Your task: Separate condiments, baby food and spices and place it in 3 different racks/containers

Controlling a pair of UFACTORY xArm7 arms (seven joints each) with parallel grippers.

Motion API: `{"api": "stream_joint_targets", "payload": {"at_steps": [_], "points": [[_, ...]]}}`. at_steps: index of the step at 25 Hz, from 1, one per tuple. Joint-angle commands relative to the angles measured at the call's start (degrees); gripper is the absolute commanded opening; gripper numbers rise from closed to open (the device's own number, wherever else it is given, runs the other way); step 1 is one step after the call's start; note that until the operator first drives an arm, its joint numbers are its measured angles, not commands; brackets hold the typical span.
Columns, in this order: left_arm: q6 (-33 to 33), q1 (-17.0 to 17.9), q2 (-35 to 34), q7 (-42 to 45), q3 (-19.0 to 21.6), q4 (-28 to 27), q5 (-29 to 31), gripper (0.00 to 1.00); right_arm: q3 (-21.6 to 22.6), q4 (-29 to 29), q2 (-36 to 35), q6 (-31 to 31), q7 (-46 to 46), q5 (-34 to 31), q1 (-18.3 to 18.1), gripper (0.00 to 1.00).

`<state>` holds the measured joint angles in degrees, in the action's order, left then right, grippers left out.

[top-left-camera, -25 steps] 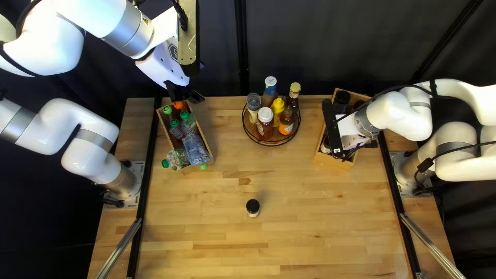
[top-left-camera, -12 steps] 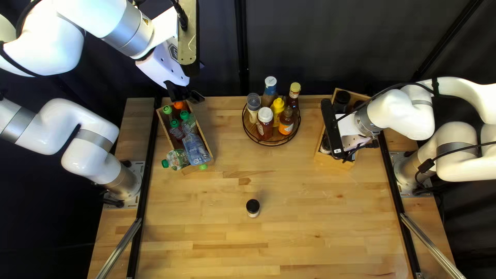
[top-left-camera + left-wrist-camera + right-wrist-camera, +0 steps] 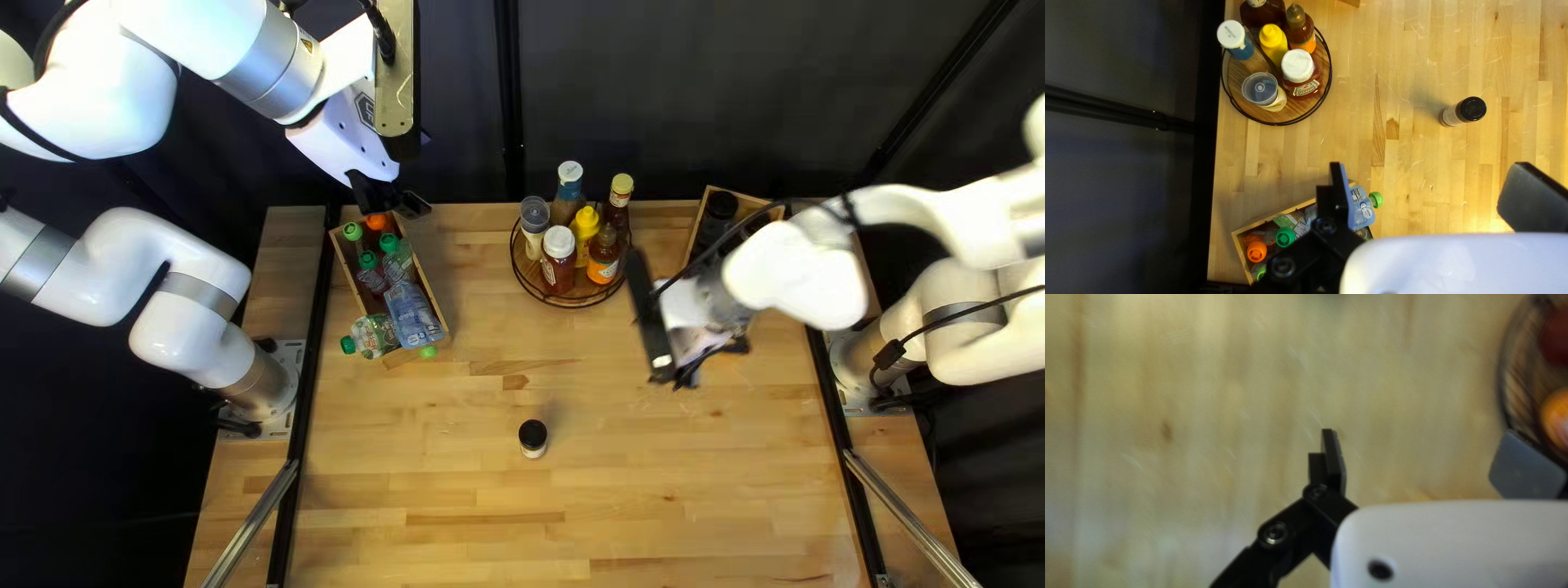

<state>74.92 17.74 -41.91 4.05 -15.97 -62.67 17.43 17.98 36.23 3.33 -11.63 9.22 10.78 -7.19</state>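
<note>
One jar stands loose, likely spice awaiting its box; my left gripper and right gripper gape wide, empty.

Notes: blur and hidden parts.
Top left view: right arm smeared, hiding part of spice box. Right wrist view: round rack blurred, cut off. Left wrist view: left gripper partly covers bottle box.

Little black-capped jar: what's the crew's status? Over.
Left claw open, empty. Right claw open, empty. Jar upright on table, unracked. Right arm partly covers right-hand wooden box.
</note>
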Motion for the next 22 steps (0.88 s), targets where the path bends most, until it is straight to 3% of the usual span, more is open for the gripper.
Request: {"api": "stream_joint_targets", "payload": {"at_steps": [1,5,10,22], "points": [[0.0,0.0,0.0,0.0,0.0,0.0,0.0,1.00,-0.2,4.1,-6.7,4.2,-3.2,-3.7,1.3,1.00],[0.0,0.0,0.0,0.0,0.0,0.0,0.0,1.00,-5.0,7.6,-11.7,5.3,-9.0,-11.4,5.4,1.00],[0.0,0.0,0.0,0.0,0.0,0.0,0.0,1.00,-7.9,12.2,-16.6,4.9,-10.6,-14.8,8.0,1.00],[0.0,0.0,0.0,0.0,0.0,0.0,0.0,1.00,-4.4,23.1,-27.1,3.2,-5.6,-14.0,4.9,1.00]]}}
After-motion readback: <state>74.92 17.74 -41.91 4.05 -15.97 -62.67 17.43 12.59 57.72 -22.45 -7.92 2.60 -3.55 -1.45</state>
